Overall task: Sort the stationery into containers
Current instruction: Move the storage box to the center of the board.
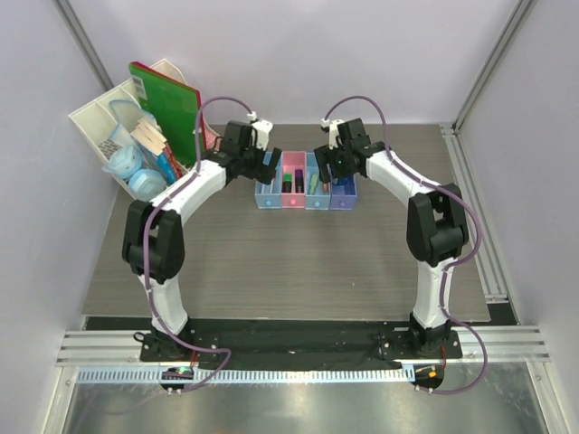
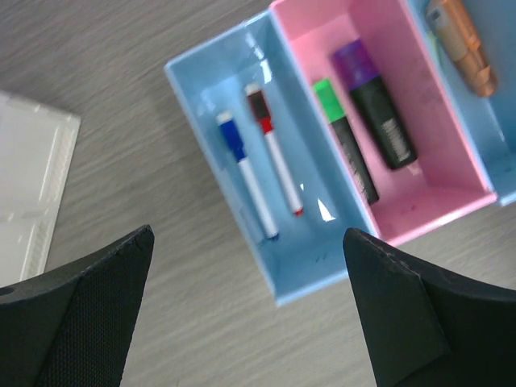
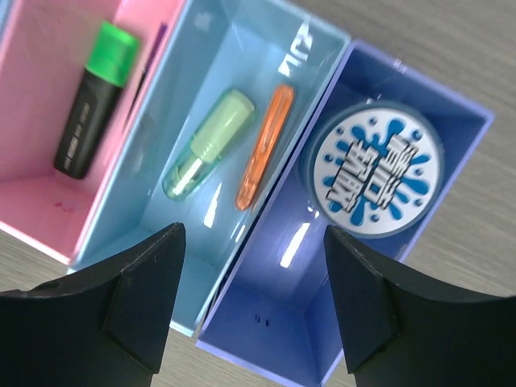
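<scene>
The four joined bins stand at the table's far middle: blue [image 1: 268, 201], pink [image 1: 293, 202], blue [image 1: 317, 202], purple [image 1: 343, 202]. My left gripper [image 2: 248, 235] is open and empty above the left blue bin [image 2: 322, 250], which holds a blue-white pen [image 2: 246, 177] and a red-white pen [image 2: 278, 157]. The pink bin [image 2: 435, 189] holds a green marker [image 2: 345, 141] and a purple-black marker [image 2: 377, 109]. My right gripper [image 3: 254, 230] is open and empty over the second blue bin [image 3: 153, 242], which holds a pale green marker [image 3: 205, 145] and an orange marker [image 3: 266, 145].
The purple bin [image 3: 298, 322] holds a round disc with a blue-and-white label [image 3: 377, 165]. A white desk organiser [image 1: 99, 122] with a green notebook [image 1: 167, 104] and pale blue headphones stands at the back left, close to my left arm.
</scene>
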`<state>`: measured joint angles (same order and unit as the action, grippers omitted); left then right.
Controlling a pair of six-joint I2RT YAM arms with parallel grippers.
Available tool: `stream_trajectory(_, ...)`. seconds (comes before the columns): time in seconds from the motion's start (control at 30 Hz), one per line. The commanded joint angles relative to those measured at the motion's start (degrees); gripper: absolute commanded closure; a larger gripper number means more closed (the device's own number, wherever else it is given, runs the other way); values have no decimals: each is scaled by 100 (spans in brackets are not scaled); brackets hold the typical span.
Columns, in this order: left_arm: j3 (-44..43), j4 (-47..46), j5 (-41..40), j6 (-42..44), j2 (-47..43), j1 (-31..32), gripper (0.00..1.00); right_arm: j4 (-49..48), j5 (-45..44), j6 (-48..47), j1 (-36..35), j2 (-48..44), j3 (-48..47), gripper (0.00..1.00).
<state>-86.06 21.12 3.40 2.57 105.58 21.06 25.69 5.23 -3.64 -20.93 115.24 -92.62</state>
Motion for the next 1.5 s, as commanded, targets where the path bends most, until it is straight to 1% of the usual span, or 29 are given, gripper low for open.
stream_trajectory(0.0, -639, -153, -199, 42, 463, 284, 0, -205, 4, 92, -17, -37, -380, 25)
stream_trajectory(0.1, -868, -144, -296, 24, 822, 451, 0, -196, -5, 56, -25, -28, -310, 25)
stream_trajectory(0.2, -991, -144, -603, 59, 1104, 601, 0, -188, 21, 30, -25, -89, -152, 26)
stream_trajectory(0.4, -1000, -91, -735, 25, 1263, 812, 0, -223, 118, -40, -25, -221, 305, 27)
stream_trajectory(0.7, -614, -21, -665, 16, 1176, 1093, 0, -390, 223, -23, -34, -467, 1096, 29)
stream_trajectory(0.97, 142, -3, -586, -204, 737, 1339, 0, -398, 232, -67, -43, -704, 1404, 29)
stream_trajectory(1.13, 511, -29, -647, -187, 499, 1383, 0, -372, 285, 3, -131, -1011, 1799, 30)
stream_trajectory(1.3, 547, -56, -884, 68, 446, 1383, 0, -407, 250, 109, -271, -1442, 2335, 31)
stream_trajectory(1.47, 424, -21, -929, 253, 534, 1383, 0, -390, 224, 285, -385, -1855, 2634, 31)
